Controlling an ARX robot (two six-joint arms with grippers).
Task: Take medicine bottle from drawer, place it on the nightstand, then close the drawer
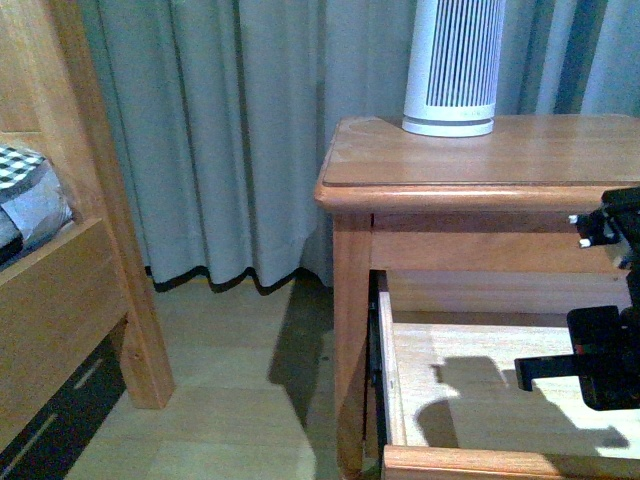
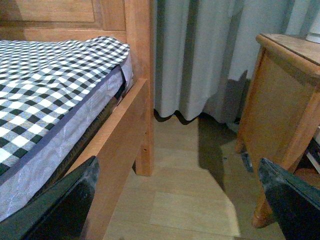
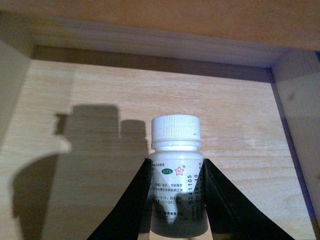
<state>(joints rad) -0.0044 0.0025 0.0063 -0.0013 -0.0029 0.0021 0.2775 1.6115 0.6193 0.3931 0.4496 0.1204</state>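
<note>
Two dark fingers of the right end effector point(image 3: 176, 162) pinch a small white plastic medicine bottle point(image 3: 176, 175) by its labelled body, inside the pale bare-wood upper drawer point(image 3: 90, 85), which stands open. We see the bottle's long axis running in line with the fingers, its ribbed cap clear beyond their tips. We cannot tell whether it rests on the drawer floor or hangs just above it. We judge the coming move a lift: the rounded-edge top of the small honey-brown wooden nightstand point(image 1: 500, 160), the bench for this job, lies above the grip, with a tall white ribbed appliance point(image 1: 452, 65) standing near its rear. The left end effector point(image 2: 177, 170) is spread wide, holding nothing, near a wooden bed frame point(image 2: 125, 130), so the right arm is nearer.
</note>
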